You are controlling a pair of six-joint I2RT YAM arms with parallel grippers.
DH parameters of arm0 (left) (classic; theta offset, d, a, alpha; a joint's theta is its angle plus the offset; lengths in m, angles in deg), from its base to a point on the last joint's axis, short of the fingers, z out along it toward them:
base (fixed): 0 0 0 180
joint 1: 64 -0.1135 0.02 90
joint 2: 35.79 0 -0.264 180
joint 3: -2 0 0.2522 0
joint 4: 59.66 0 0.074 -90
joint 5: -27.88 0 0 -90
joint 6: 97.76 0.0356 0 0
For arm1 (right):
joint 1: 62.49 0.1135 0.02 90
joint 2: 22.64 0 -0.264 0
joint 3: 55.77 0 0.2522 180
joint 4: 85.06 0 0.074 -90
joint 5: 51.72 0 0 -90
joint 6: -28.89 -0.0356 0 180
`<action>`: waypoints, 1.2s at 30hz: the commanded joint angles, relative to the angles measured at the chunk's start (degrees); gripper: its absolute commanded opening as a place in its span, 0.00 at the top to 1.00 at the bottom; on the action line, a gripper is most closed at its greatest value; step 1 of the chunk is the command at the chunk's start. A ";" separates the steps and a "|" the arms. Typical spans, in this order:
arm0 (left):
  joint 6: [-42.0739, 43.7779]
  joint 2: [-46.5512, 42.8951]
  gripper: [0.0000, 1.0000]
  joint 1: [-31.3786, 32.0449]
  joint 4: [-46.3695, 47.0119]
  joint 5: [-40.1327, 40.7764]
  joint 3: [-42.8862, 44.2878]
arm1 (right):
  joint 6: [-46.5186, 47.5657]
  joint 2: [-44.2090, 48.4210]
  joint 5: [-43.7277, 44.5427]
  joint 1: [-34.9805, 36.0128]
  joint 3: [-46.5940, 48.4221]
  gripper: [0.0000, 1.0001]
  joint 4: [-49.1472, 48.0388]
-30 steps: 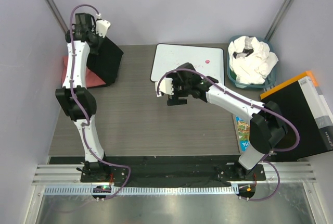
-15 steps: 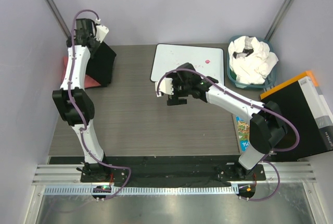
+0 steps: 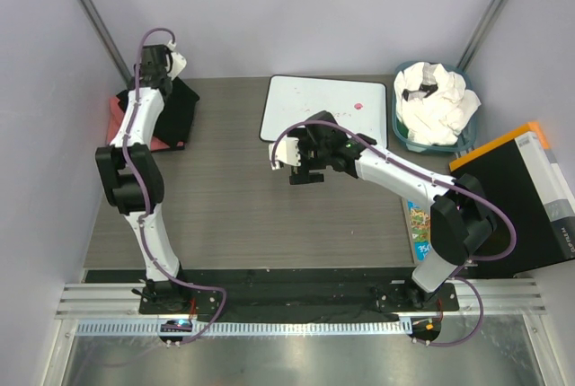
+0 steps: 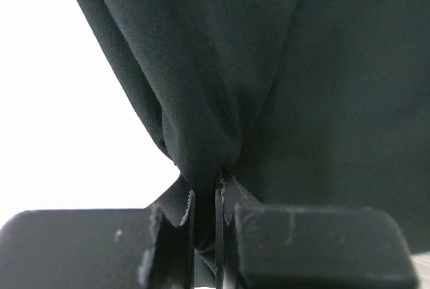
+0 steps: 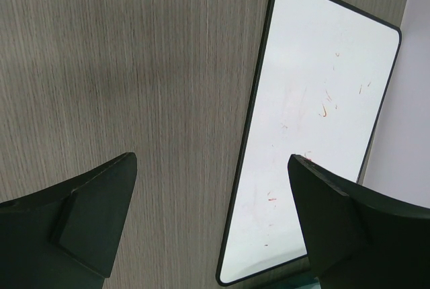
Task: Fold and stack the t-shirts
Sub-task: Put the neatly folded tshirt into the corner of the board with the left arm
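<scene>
A black t-shirt (image 3: 180,109) hangs bunched from my left gripper (image 3: 169,74) at the table's far left corner. In the left wrist view its dark cloth (image 4: 269,67) fills the middle and right of the frame, and my left gripper (image 4: 205,198) is shut on a pinched fold of it. Beneath it lies a coral-pink t-shirt (image 3: 117,121). White t-shirts (image 3: 440,99) are heaped in a basket at the far right. My right gripper (image 3: 301,169) hovers open over the middle of the table, and in its wrist view the right gripper (image 5: 211,161) has nothing between its fingers.
A flat white board with a black rim (image 3: 325,106) (image 5: 316,121) lies at the back centre, marked with small red specks. The teal basket (image 3: 402,130) stands at the back right. A black box with an orange edge (image 3: 517,197) and a colourful booklet (image 3: 418,229) lie at the right.
My left arm has swung further left toward the corner, bringing the black t-shirt lower and more narrowly over the coral-pink one. The right arm has not moved.
</scene>
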 commanded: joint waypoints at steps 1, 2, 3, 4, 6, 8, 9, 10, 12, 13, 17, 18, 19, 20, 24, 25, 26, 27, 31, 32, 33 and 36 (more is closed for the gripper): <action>3.26 0.56 1.00 -0.45 9.32 6.21 0.02 | -0.37 2.61 0.36 0.09 -0.04 0.01 -1.49; 3.43 1.00 1.00 -0.45 9.67 6.39 -0.16 | -0.37 2.70 0.45 0.09 -0.04 0.00 -1.40; 3.34 1.18 1.00 -0.45 9.76 6.57 -0.33 | -0.37 2.78 0.36 0.09 -0.13 0.00 -1.57; 3.43 1.35 1.00 -0.45 9.85 7.26 -0.51 | -0.46 2.79 0.45 0.09 -0.04 0.00 -1.49; 3.52 1.53 1.00 -0.45 10.03 7.88 -1.03 | -0.37 2.87 0.54 0.09 -0.22 0.00 -1.49; 3.34 1.27 1.00 -0.45 10.81 9.02 -2.44 | -0.20 2.96 0.62 0.09 -0.30 0.00 -1.49; 3.26 0.75 1.00 -0.36 10.99 9.38 -2.88 | -0.19 2.96 0.63 0.09 -0.39 0.00 -1.49; 2.91 0.57 1.00 -0.45 10.99 9.64 -3.67 | -0.11 2.96 0.71 0.09 -0.39 0.00 -1.49; 2.38 -0.31 1.00 -0.45 10.73 10.78 -4.81 | 0.07 2.96 0.71 0.09 -0.31 0.00 -1.49; 2.12 -0.66 1.00 -0.45 10.47 11.22 -5.08 | -0.02 2.87 0.71 0.09 -0.30 0.00 -1.49; 2.03 -1.72 1.00 -0.54 10.55 12.28 -7.10 | 0.07 2.35 0.54 0.09 0.22 0.00 -1.49; 2.03 -1.72 1.00 -0.62 10.64 12.98 -7.62 | 0.07 2.17 0.45 0.09 0.48 0.00 -1.40; 1.94 -1.55 1.00 -0.54 10.64 13.24 -7.89 | 0.07 2.08 0.36 0.09 0.66 0.00 -1.49; 1.94 -1.54 1.00 -0.71 10.73 13.33 -8.15 | -0.02 1.82 0.36 0.09 0.84 0.00 -1.40; 1.85 -0.49 1.00 -1.15 11.08 14.65 -7.90 | -0.11 1.47 0.36 0.09 1.63 0.00 -1.40; 1.85 -0.23 1.00 -1.33 11.34 14.83 -7.72 | -0.19 1.38 0.36 0.09 1.63 0.00 -1.40; 1.94 0.30 1.00 -1.50 11.35 14.92 -7.63 | -0.28 1.38 0.36 0.09 1.63 0.00 -1.31; 2.11 0.56 1.00 -1.59 11.26 15.18 -7.11 | -0.19 1.47 0.36 0.09 1.63 0.00 -1.31; 2.55 1.71 1.00 -2.12 11.96 16.15 -6.84 | -0.19 1.64 0.54 0.09 1.45 0.00 -1.40; 2.81 1.97 1.00 -2.47 12.14 16.76 -6.75 | -0.19 1.73 0.54 0.09 1.37 0.00 -1.31; 2.99 2.41 1.00 -2.47 12.22 16.94 -6.75 | -0.11 1.73 0.54 0.09 1.28 0.00 -1.40; 2.99 3.11 1.00 -3.00 12.40 17.12 -7.01 | -0.11 1.91 0.71 0.09 1.28 0.00 -1.31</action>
